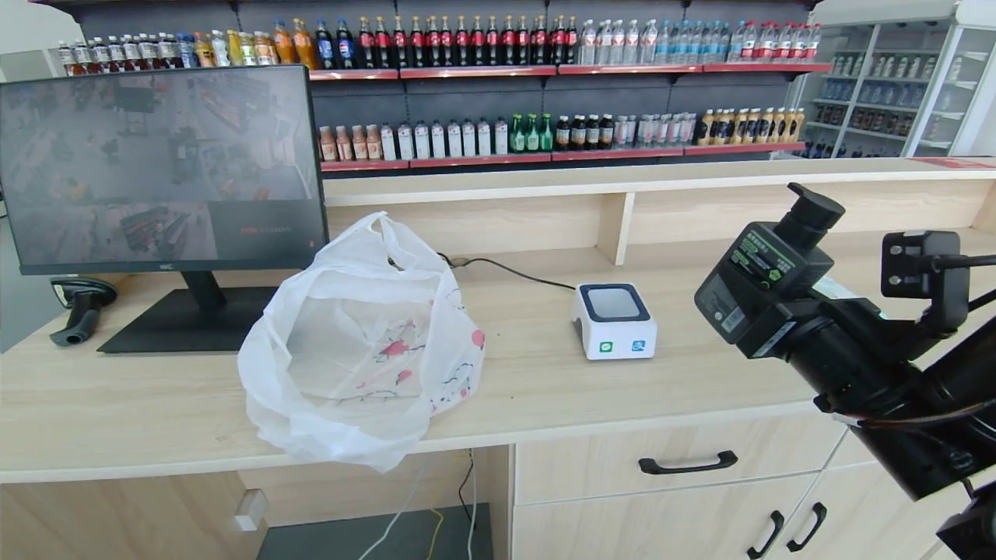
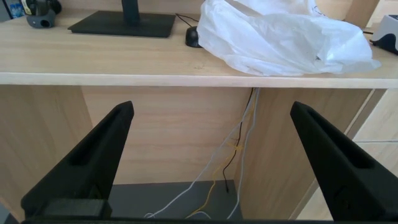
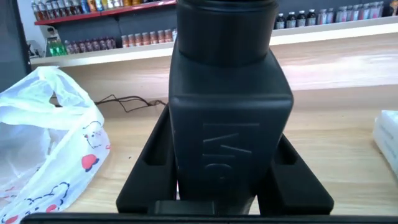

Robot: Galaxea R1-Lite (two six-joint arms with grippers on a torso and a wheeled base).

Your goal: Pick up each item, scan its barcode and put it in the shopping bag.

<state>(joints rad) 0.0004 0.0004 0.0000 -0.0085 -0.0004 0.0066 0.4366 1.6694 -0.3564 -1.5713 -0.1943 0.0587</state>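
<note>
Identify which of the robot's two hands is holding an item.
The right hand, shut on the black bottle; the left hand is open and empty, in front of the counter.

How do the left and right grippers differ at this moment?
The left gripper is open and empty; the right gripper is shut on a black bottle. The left gripper points level in front of the counter, a little above countertop height; the right gripper is up over the countertop. Both are black.
</note>
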